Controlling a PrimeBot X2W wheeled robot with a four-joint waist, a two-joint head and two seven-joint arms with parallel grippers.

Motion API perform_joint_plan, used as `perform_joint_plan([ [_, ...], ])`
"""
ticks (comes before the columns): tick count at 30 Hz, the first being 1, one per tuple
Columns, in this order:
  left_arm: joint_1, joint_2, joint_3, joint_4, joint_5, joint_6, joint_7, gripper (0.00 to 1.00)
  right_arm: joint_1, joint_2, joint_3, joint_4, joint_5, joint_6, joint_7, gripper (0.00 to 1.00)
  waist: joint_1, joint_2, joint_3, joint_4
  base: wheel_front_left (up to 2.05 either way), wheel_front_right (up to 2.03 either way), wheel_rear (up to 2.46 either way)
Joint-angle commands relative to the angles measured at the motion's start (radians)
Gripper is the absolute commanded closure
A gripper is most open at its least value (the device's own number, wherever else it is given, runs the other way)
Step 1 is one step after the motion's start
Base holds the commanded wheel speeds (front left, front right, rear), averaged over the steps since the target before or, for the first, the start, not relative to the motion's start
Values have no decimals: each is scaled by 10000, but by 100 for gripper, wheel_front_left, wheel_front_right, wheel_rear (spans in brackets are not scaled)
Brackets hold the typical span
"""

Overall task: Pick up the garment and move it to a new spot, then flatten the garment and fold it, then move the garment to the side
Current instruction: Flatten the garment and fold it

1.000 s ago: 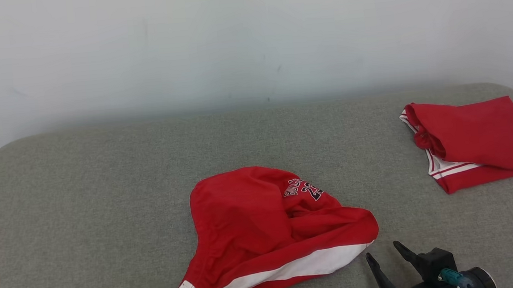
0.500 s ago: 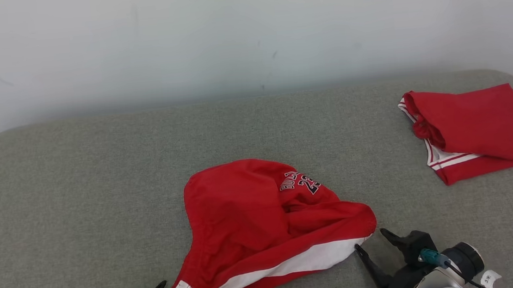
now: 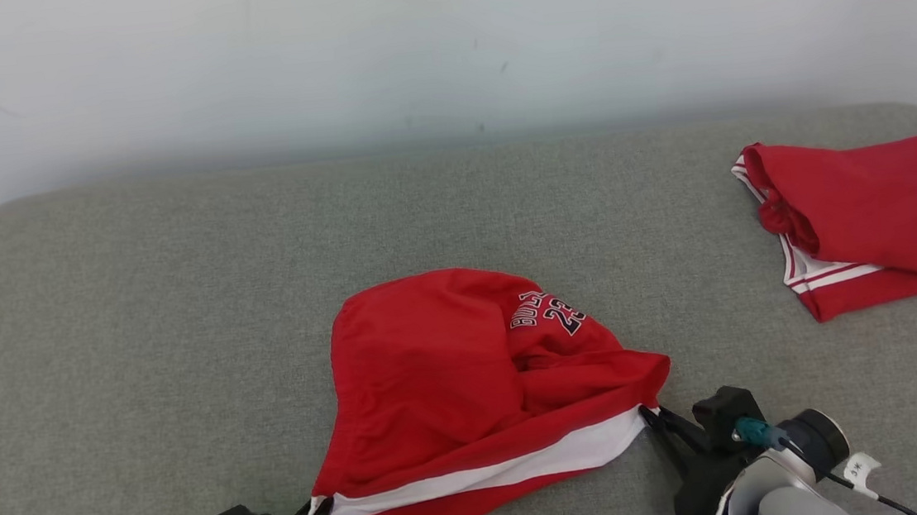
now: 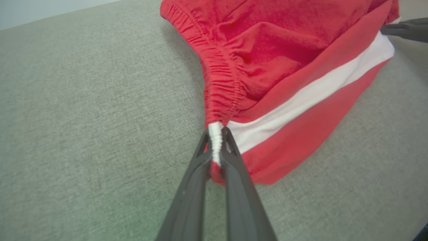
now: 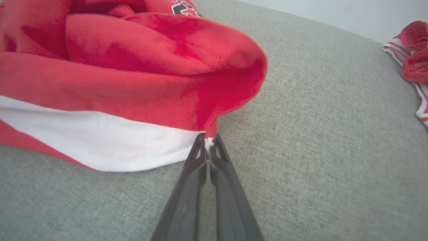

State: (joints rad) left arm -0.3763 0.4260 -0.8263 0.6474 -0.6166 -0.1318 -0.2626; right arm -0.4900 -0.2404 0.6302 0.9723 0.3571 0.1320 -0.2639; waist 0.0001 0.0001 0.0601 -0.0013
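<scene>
At garment point(image 3: 452, 374) corners, left end effector point(image 3: 318, 506), right end effector point(image 3: 648, 413) now clamped.

We see the garment point(image 3: 436, 376) as soft red cloth, matt and faintly fuzzy, with a smooth white band point(image 3: 527, 467) sewn along it and dark printed lettering point(image 3: 551, 314). At the tip of the left tool point(image 4: 215, 134) its waistband point(image 4: 220, 87) is puckered into tight elastic ribs; at the tip of the right tool point(image 5: 207, 140) the cloth is plain and limp. The tools' fingers point(image 4: 234, 187) look like dark grey plastic, smooth with a dull sheen. Under them the table point(image 3: 140, 318) wears coarse grey woven fabric, matt and finely speckled. Far beyond the right tool, a second garment point(image 3: 877, 204) shows the same matt red cloth with white trim. The wall point(image 3: 407, 46) behind looks smooth, pale and matt.
</scene>
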Motion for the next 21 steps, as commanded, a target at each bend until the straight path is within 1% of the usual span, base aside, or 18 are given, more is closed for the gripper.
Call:
perform_joint_plan([
  [1,104,-1,112,-90,-69,25,-29,100,228,-81,-10,-75,53,-22,2,100,-1,-1,-91,15,0,0,0],
  [5,811,-171,814,-534,-109,25,-29,100,866,-296,-265,-806,244,-22,-1,100,-1,-1,-390,21,0,0,0],
  [13,2223,-477,2418,-1769,539,37,-29,100,2631,-683,-985,-2675,548,-22,-4,100,-1,-1,-751,-29,0,0,0],
  [17,2405,-342,3040,-2432,742,31,-29,100,2888,-888,-1079,-3402,807,-22,34,100,-1,-1,-827,-172,0,0,0],
  [19,2178,-188,3173,-2766,798,31,-29,100,2774,-1007,-1055,-3820,1012,-22,209,100,-1,-1,-834,-222,0,0,0],
  [21,1790,36,3095,-3048,721,29,-29,100,2528,-1181,-1045,-4285,1194,-22,474,100,-1,-1,-805,-277,0,0,0],
])
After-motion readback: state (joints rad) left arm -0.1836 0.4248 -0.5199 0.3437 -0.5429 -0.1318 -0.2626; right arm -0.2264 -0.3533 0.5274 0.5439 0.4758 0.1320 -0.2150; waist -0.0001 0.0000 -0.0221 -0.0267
